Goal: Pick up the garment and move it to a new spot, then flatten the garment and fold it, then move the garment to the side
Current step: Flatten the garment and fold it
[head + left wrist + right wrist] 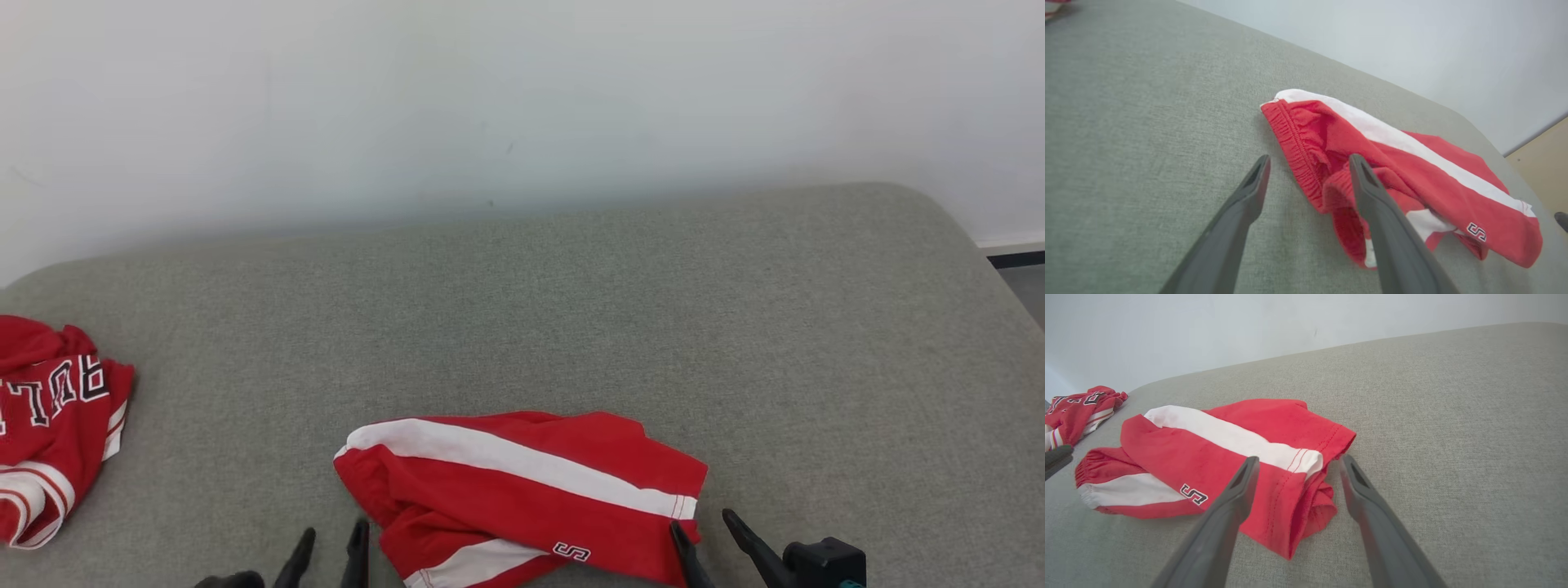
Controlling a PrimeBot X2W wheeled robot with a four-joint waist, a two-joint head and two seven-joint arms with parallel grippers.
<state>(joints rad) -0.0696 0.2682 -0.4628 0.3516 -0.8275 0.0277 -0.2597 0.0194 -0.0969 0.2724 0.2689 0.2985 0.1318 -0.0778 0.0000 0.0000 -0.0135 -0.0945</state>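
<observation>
The left gripper (pixel 333 541) (pixel 1310 162) has its two fingers spread wide with nothing clamped between them. It sits at the near edge of the grey padded surface (pixel 571 310), just beside the waistband (pixel 1294 139) of the red shorts (pixel 522 482) (pixel 1474 196) (pixel 1180 457). In the left wrist view one finger crosses in front of the gathered elastic. Whether it actually rests on the cloth is hard to tell from that angle.

The right gripper (pixel 702 527) (pixel 1298 461) is equally wide apart and holds nothing. Its fingers stand on either side of the leg hem (pixel 1333 437) at the other end of the shorts.

The shorts lie low and near the middle of the head view, close to the robot. Their long axis runs across the view, dipping a little toward the robot's right. The waistband points to the robot's left and the hem to its right. A white stripe (pixel 506 457) follows that same line. The cloth is bunched and partly doubled over, not flat.

Bare surface extends beyond the shorts to the pale wall (pixel 490 98), and also to the right as far as the rounded corner. To the left, well apart from the shorts, a crumpled red jersey (pixel 49 416) (pixel 1077 412) with lettering lies at the surface's edge.
</observation>
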